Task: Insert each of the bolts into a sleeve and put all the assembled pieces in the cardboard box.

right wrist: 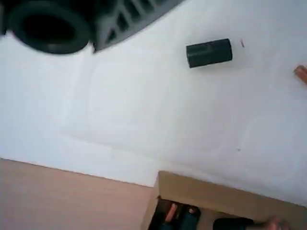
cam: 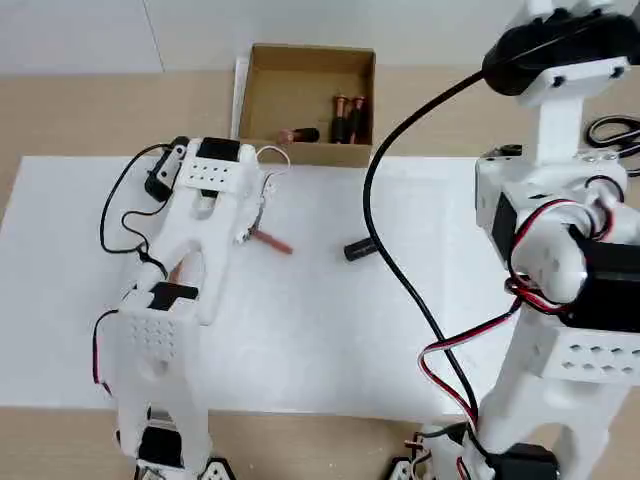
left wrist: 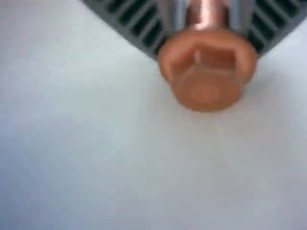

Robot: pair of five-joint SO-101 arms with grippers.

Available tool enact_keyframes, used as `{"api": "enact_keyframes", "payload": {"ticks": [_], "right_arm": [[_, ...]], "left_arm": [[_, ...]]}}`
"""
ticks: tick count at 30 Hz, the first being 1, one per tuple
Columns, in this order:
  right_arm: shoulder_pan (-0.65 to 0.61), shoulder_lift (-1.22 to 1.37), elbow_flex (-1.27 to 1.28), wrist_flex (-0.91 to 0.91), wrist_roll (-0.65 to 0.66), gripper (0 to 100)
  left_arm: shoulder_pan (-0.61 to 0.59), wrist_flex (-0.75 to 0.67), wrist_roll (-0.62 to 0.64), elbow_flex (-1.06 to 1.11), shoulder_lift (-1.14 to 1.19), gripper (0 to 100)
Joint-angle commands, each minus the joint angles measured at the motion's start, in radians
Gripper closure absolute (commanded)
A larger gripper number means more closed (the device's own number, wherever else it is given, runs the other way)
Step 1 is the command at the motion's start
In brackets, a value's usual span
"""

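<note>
One bolt (cam: 272, 241) is pinched in the left jaws, over the white sheet (cam: 300, 330) on the table (cam: 60, 120). One black sleeve (cam: 358, 248) lies loose on the sheet, near the bolt but apart from it. Right jaws: state cannot be told. Farthest, the cardboard box (cam: 262, 100) holds assembled pieces (cam: 348, 120).

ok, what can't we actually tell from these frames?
- Assembled pieces in the cardboard box: the count is unclear. In the high view they are small and overlapping, and the right wrist view cuts them off at the edge.
- Bolt shank: left wrist view, blurred and hidden inside the left end effector.
- Black ring: right wrist view, cut by the edge. Cannot tell if it is a held part or the arm's own.
</note>
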Motion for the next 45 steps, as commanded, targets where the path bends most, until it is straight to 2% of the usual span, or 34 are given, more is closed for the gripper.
{"api": "enact_keyframes", "payload": {"ticks": [1,9,14,19,24,28,35,39,45], "right_arm": [[-0.004,-0.025,0.0,-0.002,0.006,94.3],[-0.004,-0.021,0.0,-0.004,0.002,94.5],[-0.004,-0.016,0.006,0.002,0.002,94.6],[-0.025,-0.027,0.032,0.004,0.002,94.6],[-0.12,-0.035,0.12,0.004,0.002,94.6],[-0.177,-0.15,0.207,0.004,0.002,94.6],[-0.329,-0.406,0.408,-0.013,0.006,94.6],[-0.334,-0.518,0.606,-0.111,0.006,94.5],[-0.334,-0.684,0.961,-0.349,0.006,94.5]], "left_arm": [[0.015,0.028,-0.021,0.012,0.011,100],[0.046,0.284,-0.331,-0.332,0.011,99],[0.023,0.281,-0.577,-0.464,-0.048,99],[0.035,0.281,-0.621,-0.466,-0.244,99],[0.08,0.281,-0.879,-0.463,-0.505,99],[0.135,0.281,-0.973,-0.381,-0.695,99],[0.192,0.276,-0.984,-0.105,-0.971,99],[0.184,0.218,-0.988,0.051,-1.069,99],[0.184,0.058,-1.069,0.272,-1.208,99]]}}
